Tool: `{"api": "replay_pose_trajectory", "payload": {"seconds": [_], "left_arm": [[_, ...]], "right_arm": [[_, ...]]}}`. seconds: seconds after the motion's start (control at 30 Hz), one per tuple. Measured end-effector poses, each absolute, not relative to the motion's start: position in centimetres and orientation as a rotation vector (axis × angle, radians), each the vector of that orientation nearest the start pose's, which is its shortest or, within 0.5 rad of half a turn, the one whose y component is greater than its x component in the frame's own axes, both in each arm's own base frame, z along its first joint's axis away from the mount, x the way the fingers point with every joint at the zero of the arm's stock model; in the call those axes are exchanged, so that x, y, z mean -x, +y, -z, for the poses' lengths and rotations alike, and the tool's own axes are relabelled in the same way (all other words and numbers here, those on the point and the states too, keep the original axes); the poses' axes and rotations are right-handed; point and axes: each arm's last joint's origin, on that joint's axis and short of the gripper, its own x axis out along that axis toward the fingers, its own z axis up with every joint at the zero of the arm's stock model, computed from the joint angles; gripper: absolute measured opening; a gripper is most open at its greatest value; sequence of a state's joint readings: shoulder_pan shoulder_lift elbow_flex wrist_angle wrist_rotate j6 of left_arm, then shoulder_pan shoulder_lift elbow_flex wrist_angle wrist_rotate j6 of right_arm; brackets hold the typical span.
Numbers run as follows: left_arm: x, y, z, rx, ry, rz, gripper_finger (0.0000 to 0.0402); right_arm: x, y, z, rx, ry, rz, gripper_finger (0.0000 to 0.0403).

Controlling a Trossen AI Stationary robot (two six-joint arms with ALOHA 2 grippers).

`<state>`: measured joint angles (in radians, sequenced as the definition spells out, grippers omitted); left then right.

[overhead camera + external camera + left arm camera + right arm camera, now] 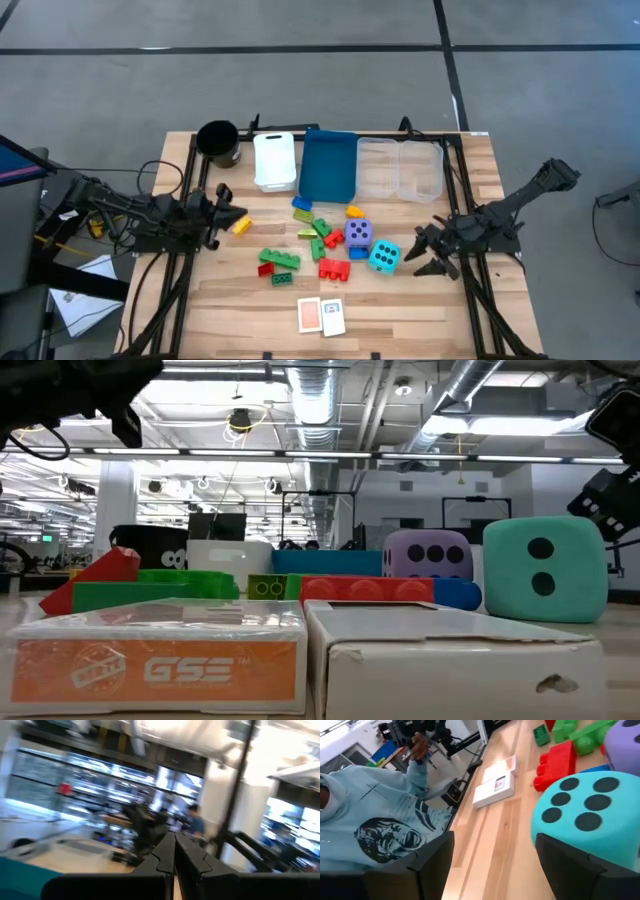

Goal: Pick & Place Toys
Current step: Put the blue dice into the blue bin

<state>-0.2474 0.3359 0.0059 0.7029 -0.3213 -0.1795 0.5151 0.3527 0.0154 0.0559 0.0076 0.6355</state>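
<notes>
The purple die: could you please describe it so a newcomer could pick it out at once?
Start at the blue bin in the row along the table's far edge. Below it, among the scattered bricks, sits the purple die. Only its neighbour, the cyan die, is as large.

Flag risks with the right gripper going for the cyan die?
1. The open right gripper sits beside the cyan die; the die looks wider than the opening, so a finger may push it rather than straddle it.
2. The purple die and a blue brick crowd it; a shove could scatter them.
</notes>
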Motion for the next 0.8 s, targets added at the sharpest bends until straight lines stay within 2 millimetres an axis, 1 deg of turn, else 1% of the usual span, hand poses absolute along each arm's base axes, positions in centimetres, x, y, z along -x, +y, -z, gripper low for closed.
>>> {"api": "replay_pose_trajectory", "payload": {"seconds": [0.1, 0.2, 0.3, 0.47, 0.63, 0.8], "left_arm": [[-10.9, -1.5, -20.3, 0.297, -0.381, -0.165, 0.0], [-10.8, -1.1, -20.3, 0.238, -0.379, -0.287, 0.0], [-10.7, -1.0, -20.3, 0.183, -0.363, -0.36, 0.0], [-10.7, -1.0, -20.3, 0.167, -0.359, -0.374, 0.0], [-10.7, -1.0, -20.3, 0.165, -0.358, -0.374, 0.0], [-10.7, -1.0, -20.3, 0.164, -0.357, -0.374, 0.0]], "right_arm": [[-10.2, 5.5, -14.3, -0.531, 0.418, -0.387, 0.0276], [-10.2, 5.4, -14.0, -0.337, 0.405, -0.405, 0.0276], [-10.2, 5.3, -14.0, -0.231, 0.384, -0.42, 0.0276], [-10.3, 5.3, -14.2, -0.218, 0.362, -0.427, 0.0276], [-10.6, 5.4, -15.6, -0.275, 0.217, -0.426, 0.0276], [-10.7, 5.5, -17.3, -0.252, 0.028, -0.456, 0.0276]]}}
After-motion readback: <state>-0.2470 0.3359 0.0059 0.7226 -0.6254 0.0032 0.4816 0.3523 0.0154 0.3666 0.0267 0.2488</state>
